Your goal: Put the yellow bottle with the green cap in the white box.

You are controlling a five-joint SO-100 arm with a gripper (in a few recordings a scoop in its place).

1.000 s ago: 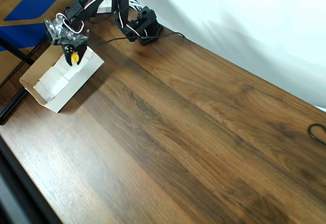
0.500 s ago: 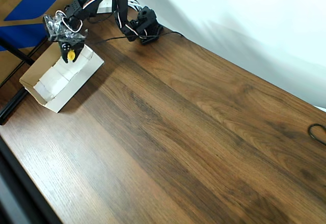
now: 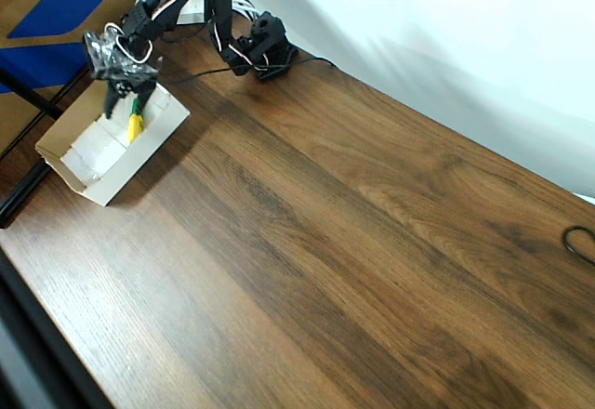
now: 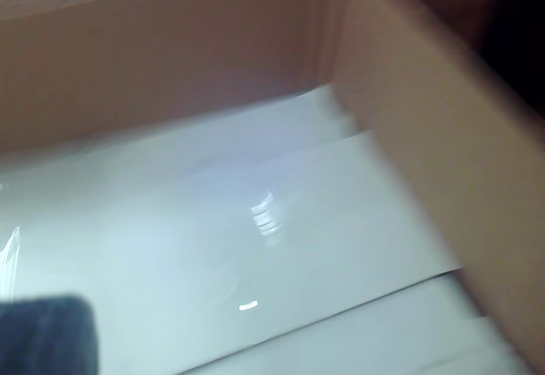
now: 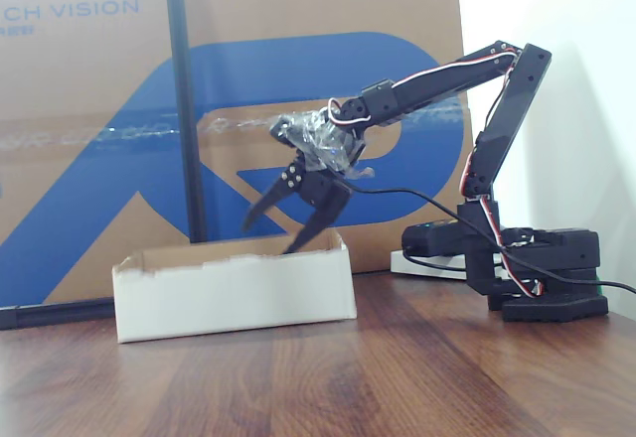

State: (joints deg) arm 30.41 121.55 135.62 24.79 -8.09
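**Bottle in the box, gripper spread**

I see the gripper hanging over the box at the worktop's far left corner, fingers wide apart and holding nothing. The bottle lies inside the box, just below the fingertips.

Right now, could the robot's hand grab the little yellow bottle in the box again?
Probably yes. The hand hangs open right above the white box, and the yellow bottle with the green cap lies just below its fingers. The box has no lid, so nothing blocks the way down.
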